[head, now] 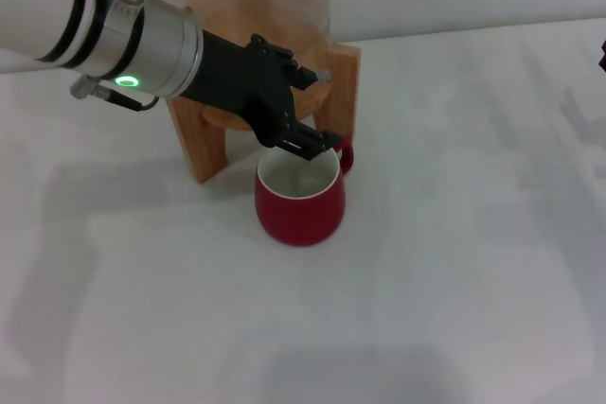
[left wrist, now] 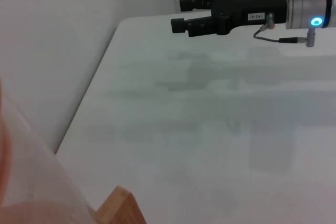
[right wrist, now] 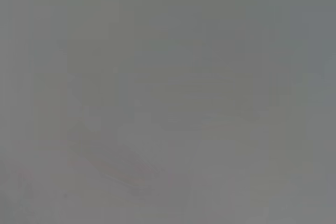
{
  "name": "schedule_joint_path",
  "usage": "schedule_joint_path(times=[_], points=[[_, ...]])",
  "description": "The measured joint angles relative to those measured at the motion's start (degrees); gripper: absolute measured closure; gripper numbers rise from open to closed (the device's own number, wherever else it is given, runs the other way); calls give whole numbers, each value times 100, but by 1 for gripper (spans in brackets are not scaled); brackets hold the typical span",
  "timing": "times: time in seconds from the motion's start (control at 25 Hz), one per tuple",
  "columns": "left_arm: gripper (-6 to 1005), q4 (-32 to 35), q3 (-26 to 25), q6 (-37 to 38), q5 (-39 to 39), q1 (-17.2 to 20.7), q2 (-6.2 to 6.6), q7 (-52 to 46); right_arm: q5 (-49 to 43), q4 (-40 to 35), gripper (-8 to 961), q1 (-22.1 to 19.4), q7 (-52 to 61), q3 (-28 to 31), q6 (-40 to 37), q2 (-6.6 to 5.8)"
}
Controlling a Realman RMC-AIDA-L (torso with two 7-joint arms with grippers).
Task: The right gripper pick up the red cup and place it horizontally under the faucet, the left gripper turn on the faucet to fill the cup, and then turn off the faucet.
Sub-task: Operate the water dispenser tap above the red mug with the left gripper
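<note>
red cup [head: 299, 203] stands upright on the worktop [head: 454, 262], mouth up, under the faucet [head: 317, 74]; left gripper [head: 305, 106] jaws open above its rim.

right gripper [left wrist: 181, 15] parked, jaws apart.

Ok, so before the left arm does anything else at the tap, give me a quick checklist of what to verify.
1. Squat dark-red ceramic cup upright on the white table, in front of the wooden stand: ok.
2. Cup directly under the small chrome faucet: cannot tell, the spout is hidden by the arm.
3. Black left gripper at the faucet, above the cup's rim: ok.
4. Water level in the cup: cannot tell.
5. Black right gripper open, empty and well away from the cup: ok.
</note>
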Motion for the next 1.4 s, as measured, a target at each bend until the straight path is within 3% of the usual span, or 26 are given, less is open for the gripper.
schedule_joint_path(times=[0.84,1.08,1.4], points=[[170,138,-2,-64,-10,51,-34,-27,0,0,109,0,0,0,-9,0],[170,673,149,-112,-232,516,-48,-129,0,0,109,-4,0,0,-8,0],[170,1864,464,-17,-360,1625,-57,-441,0,0,110,-16,0,0,21,0]])
